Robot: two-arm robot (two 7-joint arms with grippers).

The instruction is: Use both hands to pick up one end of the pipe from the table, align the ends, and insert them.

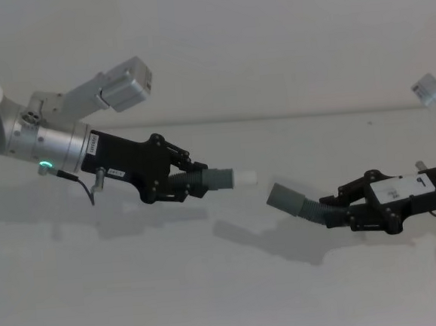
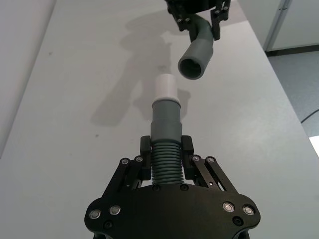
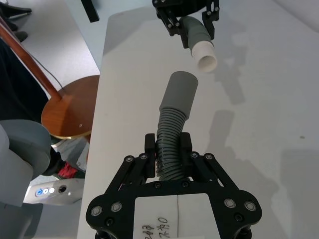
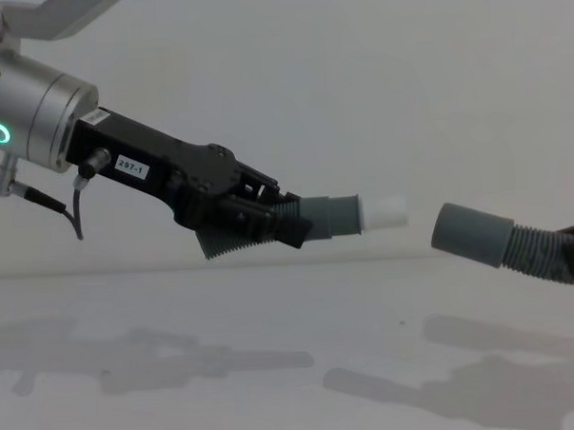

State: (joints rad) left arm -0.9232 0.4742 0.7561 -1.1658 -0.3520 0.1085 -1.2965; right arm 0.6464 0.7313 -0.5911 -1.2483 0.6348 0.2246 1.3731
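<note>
Both pipe pieces hang in the air above the white table (image 1: 214, 299). My left gripper (image 1: 193, 181) is shut on the ribbed part of one piece (image 2: 165, 144), whose grey cuff ends in a narrow white tip (image 1: 246, 179). My right gripper (image 1: 341, 212) is shut on the ribbed hose of the other piece (image 3: 172, 134), whose plain wider socket (image 1: 287, 199) faces the white tip. A small gap separates the two ends (image 4: 416, 219). The socket sits slightly lower and off line from the tip in the head view, and its open mouth (image 2: 192, 67) shows in the left wrist view.
A wooden round stool (image 3: 67, 107) and other furniture stand on the floor beyond the table's edge (image 3: 99, 99). Shadows of both arms lie on the table beneath them.
</note>
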